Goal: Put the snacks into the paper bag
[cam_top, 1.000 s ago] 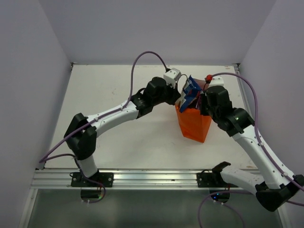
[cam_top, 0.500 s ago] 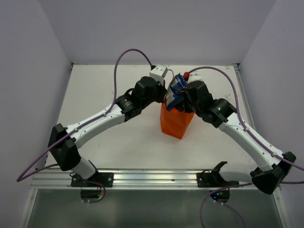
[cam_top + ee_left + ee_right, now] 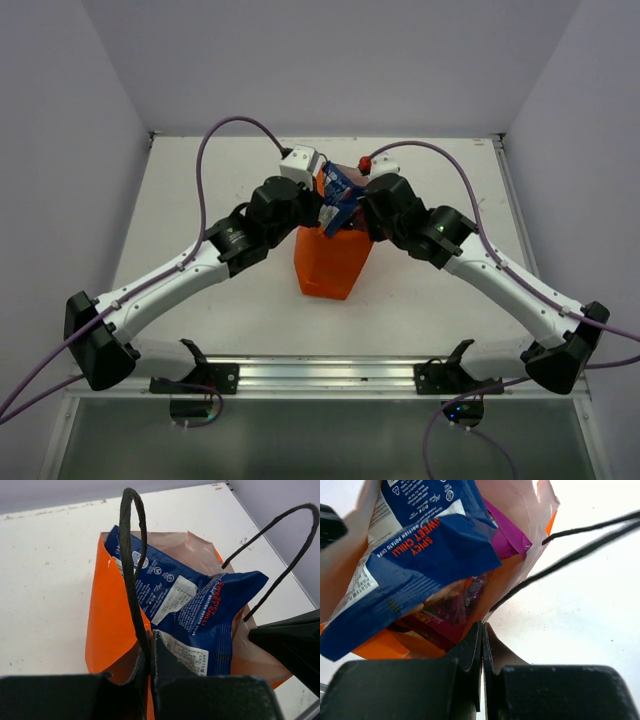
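The orange paper bag (image 3: 330,265) stands upright mid-table between both arms. A blue-and-white packet (image 3: 340,195) sticks out of its top. My left gripper (image 3: 318,214) is shut on the bag's left rim together with a dark cord handle (image 3: 131,555). In the left wrist view the blue packet (image 3: 200,605) lies across the bag's (image 3: 107,615) mouth, just past my gripper (image 3: 150,642). My right gripper (image 3: 482,630) is shut on the opposite rim of the bag (image 3: 520,505). Below the blue packet (image 3: 420,545) show a magenta packet (image 3: 507,530) and a purple one (image 3: 452,605).
The white table (image 3: 200,200) is walled at the back and on both sides. An aluminium rail (image 3: 320,375) runs along the near edge. Purple cables (image 3: 215,150) arch above both arms.
Both arms have carried the bag leftward across the table, from right of centre to the middle, keeping their hold on it. The blue packet stayed in the bag's mouth.
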`<state>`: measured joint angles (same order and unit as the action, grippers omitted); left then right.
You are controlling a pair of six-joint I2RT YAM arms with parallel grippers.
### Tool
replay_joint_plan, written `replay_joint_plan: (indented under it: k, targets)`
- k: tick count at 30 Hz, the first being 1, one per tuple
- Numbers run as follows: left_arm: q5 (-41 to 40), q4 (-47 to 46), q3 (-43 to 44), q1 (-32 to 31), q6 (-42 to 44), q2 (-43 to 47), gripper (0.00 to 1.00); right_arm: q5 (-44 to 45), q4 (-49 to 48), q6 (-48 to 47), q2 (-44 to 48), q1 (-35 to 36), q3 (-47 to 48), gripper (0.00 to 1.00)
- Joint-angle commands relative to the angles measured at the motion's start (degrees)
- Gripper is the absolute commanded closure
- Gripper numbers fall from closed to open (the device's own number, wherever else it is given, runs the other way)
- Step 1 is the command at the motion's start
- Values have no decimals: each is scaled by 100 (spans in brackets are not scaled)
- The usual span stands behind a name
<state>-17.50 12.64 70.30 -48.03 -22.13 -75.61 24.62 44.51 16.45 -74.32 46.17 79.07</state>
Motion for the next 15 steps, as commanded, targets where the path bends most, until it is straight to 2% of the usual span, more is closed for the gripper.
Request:
replay_joint_plan:
  k: [1,11,12,13,15]
  targets:
    - [9,-535,-323,-31,-353,214,97,201,-294,-19,6,216,215,100]
    - [-613,-298,-746,-92,-494,556,97,385,-347,-63,-12,437,47,100]
    - [-693,-289,-737,-84,-468,591,97,412,-355,-71,-3,436,39,98]
    - [-798,-245,-737,-92,-459,635,86,447,-347,-80,6,445,65,93]
    - [-1148,-201,-729,-128,-363,767,66,535,-355,-115,41,436,82,90]
